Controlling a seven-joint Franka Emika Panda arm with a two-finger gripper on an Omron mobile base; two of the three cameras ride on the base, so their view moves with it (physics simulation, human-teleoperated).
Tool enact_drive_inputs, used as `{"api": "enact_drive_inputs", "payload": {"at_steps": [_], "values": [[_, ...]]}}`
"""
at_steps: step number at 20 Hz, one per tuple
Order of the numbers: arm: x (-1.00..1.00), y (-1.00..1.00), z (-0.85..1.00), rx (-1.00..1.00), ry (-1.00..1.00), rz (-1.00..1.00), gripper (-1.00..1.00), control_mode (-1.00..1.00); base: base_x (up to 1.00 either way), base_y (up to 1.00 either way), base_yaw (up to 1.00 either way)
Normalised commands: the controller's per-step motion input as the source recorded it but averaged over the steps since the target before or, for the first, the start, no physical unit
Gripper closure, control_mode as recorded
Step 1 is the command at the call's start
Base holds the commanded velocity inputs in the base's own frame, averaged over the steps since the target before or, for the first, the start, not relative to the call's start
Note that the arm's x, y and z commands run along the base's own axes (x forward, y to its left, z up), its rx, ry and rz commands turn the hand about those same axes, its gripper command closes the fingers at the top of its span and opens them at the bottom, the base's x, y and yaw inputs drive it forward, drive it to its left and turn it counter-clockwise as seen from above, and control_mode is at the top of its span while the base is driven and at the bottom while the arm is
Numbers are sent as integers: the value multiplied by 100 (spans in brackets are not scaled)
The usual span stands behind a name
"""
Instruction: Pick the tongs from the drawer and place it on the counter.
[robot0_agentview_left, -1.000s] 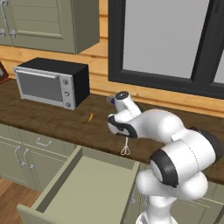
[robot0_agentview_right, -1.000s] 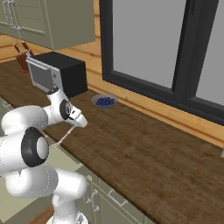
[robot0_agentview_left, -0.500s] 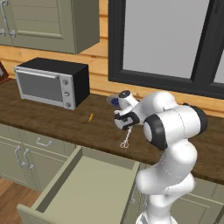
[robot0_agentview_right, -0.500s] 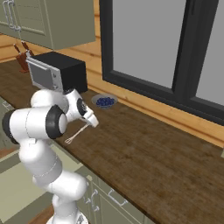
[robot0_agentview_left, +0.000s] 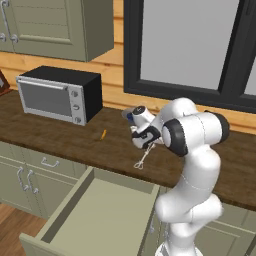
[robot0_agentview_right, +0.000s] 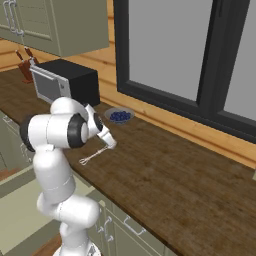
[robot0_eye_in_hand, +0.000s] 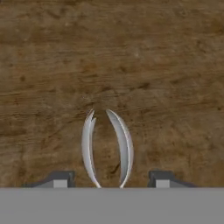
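the gripper (robot0_eye_in_hand: 107, 179) points down over the counter (robot0_agentview_left: 60, 137), and in the hand view its two dark fingertips (robot0_eye_in_hand: 60, 178) stand apart with a clear gap on each side of the tongs (robot0_eye_in_hand: 107, 151), so the jaws are parted and do not clamp the tool. the tongs show there as two curved silver blades against brown wood grain, running from between the tips toward the top of that view. in the left base view the gripper (robot0_agentview_left: 145, 142) sits at the end of the folded white arm, and the tongs (robot0_agentview_left: 141, 160) hang slanted just below it over the counter near its front edge; whether their lower end touches the wood cannot be told. in the right base view the tongs (robot0_agentview_right: 95, 156) lie slanted low over the counter (robot0_agentview_right: 165, 180), one end up by the gripper (robot0_agentview_right: 109, 142). the drawer (robot0_agentview_left: 95, 215) stands pulled open below the counter edge, its pale green floor bare, with the robot's base just beside it. on the counter a black microwave (robot0_agentview_left: 59, 94) stands against the wall to the left, a tiny orange stick (robot0_agentview_left: 103, 134) lies between it and the tongs, and a small bowl of blue berries (robot0_agentview_right: 119, 116) sits behind the arm near the window (robot0_agentview_right: 180, 50). a knife block (robot0_agentview_right: 24, 70) stands beyond the microwave (robot0_agentview_right: 65, 82).
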Motion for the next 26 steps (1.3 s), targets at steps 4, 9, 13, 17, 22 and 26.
{"api": "enact_drive_inputs", "payload": {"at_steps": [4, 9, 13, 17, 22, 26], "values": [[-34, -18, 56, 3, -12, -6, -100, -100, 0, 0, 0], [-72, -7, 66, 2, -5, -2, -100, -100, 0, 0, 0], [-73, 0, 74, 0, -8, 0, -100, -100, 0, 0, 0], [-63, 0, 68, 0, -10, 4, -100, -100, 0, 0, 0], [-48, 6, 40, 0, -8, 12, -100, -100, 0, 0, 0], [-56, 3, 17, 0, -11, 14, -100, -100, 0, 0, 0]]}}
